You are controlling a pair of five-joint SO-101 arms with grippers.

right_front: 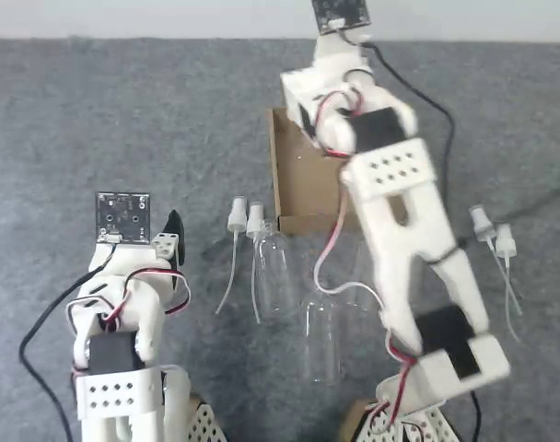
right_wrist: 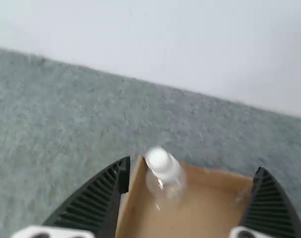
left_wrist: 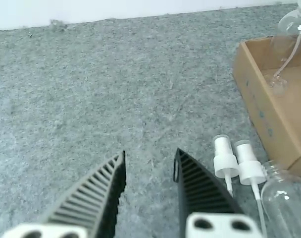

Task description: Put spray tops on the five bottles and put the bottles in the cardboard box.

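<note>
The cardboard box (right_front: 289, 189) lies at mid-table. My right gripper (right_wrist: 193, 168) hangs open over it, jaws wide apart. Between them, inside the box (right_wrist: 215, 210), is a clear bottle with a white spray top (right_wrist: 160, 163), untouched by either finger. My left gripper (left_wrist: 149, 163) is open and empty above the grey mat at the left (right_front: 174, 228). Two loose spray tops (right_front: 237, 216) (right_front: 255, 219) lie just right of it, also seen in the left wrist view (left_wrist: 224, 158) (left_wrist: 249, 167). Clear bottles without tops (right_front: 273, 267) (right_front: 321, 339) lie in front of the box.
Two more spray tops (right_front: 483, 221) (right_front: 506, 241) with long tubes lie at the right, beside the right arm. A black cable (right_front: 437, 110) runs past the box's right side. Grey felt (right_front: 123, 120) covers the table, with open room at the far left.
</note>
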